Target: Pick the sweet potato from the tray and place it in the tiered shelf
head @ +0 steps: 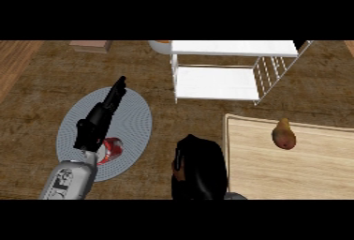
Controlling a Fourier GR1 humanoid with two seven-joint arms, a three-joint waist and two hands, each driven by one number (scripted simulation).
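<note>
Nearby, red can (113, 149) under left hand (104, 112).

— Where is the sweet potato (283, 134)?
— On the pale wooden tray (290, 173) at the near right, lying towards its far edge, orange-brown, narrow end pointing away.
— And the tiered shelf (228, 70)?
— White, two flat levels with wire sides, standing upright just beyond the tray.
</note>
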